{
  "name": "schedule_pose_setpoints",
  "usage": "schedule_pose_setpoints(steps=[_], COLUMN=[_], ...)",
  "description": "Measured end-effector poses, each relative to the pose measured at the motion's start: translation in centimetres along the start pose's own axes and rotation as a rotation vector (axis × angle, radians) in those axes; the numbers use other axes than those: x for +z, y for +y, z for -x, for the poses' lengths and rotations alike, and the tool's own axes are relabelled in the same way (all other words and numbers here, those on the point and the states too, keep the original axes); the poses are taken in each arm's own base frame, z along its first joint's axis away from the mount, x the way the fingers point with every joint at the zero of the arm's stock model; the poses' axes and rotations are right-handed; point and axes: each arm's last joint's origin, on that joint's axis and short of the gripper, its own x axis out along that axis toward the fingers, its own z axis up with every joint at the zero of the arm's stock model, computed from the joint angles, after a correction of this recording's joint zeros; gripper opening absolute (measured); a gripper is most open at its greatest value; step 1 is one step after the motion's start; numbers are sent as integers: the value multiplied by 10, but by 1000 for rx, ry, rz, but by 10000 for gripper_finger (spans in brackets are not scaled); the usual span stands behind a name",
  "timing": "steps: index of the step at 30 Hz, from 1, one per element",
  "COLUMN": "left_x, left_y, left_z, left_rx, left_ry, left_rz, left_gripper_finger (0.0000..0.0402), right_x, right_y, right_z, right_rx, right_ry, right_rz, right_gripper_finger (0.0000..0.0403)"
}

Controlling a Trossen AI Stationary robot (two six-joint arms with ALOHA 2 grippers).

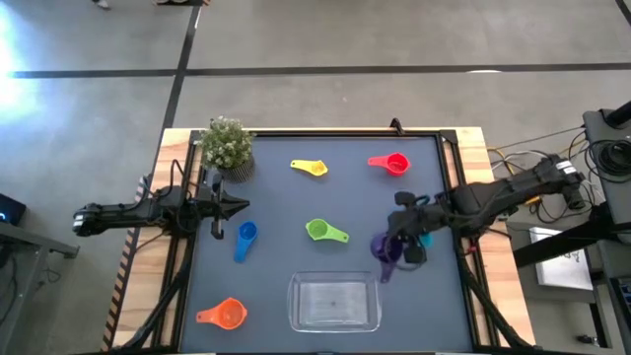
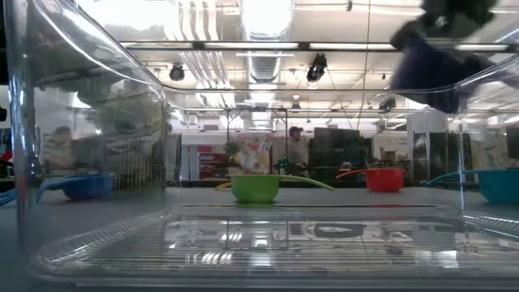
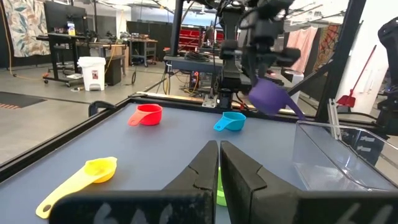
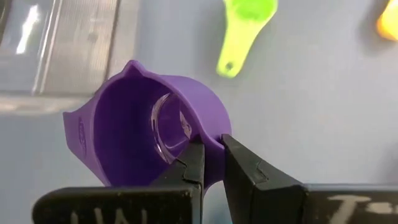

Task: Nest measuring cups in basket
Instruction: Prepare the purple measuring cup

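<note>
Currently the purple cup (image 4: 149,134) is gripped at its rim by the right end effector (image 4: 211,163), lifted above the bench (image 1: 286,212) near the basket (image 1: 333,302). The left end effector (image 3: 219,163) is kept closed and empty beside the blue cup (image 1: 245,237).

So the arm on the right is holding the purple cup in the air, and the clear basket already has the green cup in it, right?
Not quite. The right gripper does hold the purple cup aloft, but the high view shows the basket holding no cup; the green cup lies on the table behind it.

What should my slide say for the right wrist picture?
Right gripper pinches the purple cup above the table.
</note>
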Motion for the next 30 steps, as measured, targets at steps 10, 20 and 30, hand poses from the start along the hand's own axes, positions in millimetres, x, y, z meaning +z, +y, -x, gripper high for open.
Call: schedule_pose_setpoints(steps=[10, 20, 30], left_x=[0, 0, 0], left_y=[0, 0, 0], left_z=[0, 0, 0], left_rx=[0, 0, 0], left_ry=[0, 0, 0], left_rz=[0, 0, 0], left_gripper_finger=[0, 0, 0], right_x=[20, -5, -20], right_y=[-74, -169, -194], right_z=[3, -36, -94], right_rx=[-42, 12, 70], right_ry=[-86, 34, 196], right_rz=[-60, -338, -375], right_gripper_finger=[22, 22, 22])
